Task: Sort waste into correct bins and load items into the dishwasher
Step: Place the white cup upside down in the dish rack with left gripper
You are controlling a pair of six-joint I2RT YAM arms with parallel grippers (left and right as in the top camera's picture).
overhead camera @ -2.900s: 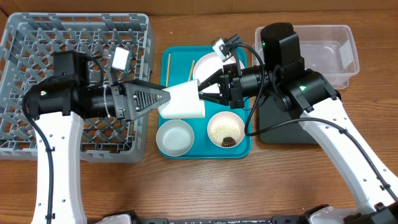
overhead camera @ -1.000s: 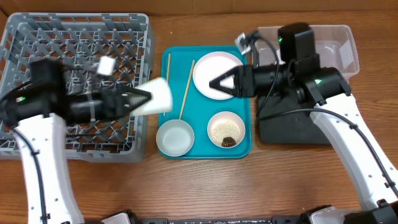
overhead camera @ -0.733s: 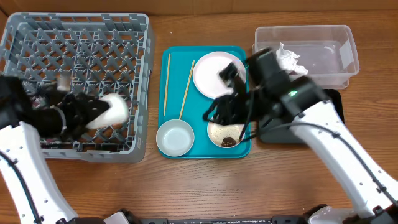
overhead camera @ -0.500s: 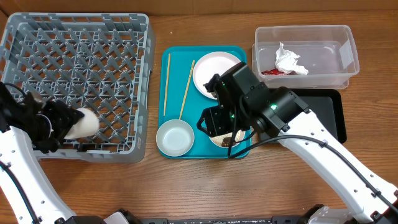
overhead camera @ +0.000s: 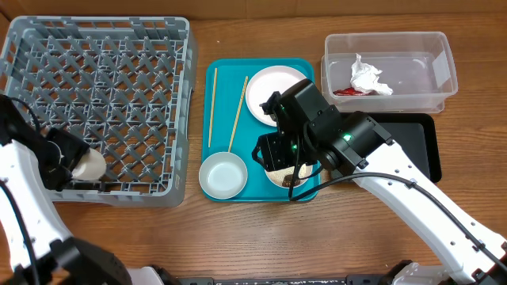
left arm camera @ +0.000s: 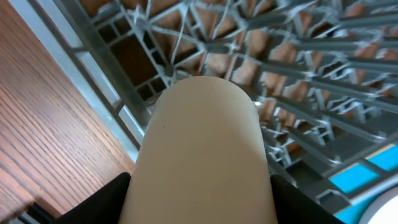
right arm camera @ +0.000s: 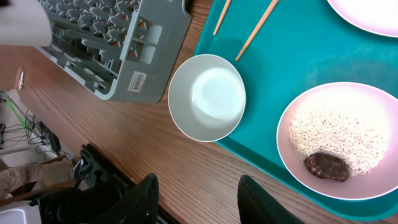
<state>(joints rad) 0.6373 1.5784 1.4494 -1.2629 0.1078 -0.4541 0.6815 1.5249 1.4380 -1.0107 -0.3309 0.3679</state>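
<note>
Left wrist view is showing the left gripper clasping the small white cup by its smooth, rigid, likely slippery sides over the grey lattice dish rack corner; the right gripper is hanging spread, empty.

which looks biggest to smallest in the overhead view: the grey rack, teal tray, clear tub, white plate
1. grey rack
2. teal tray
3. clear tub
4. white plate, partly hidden under the right arm, yet clearly smallest
</note>
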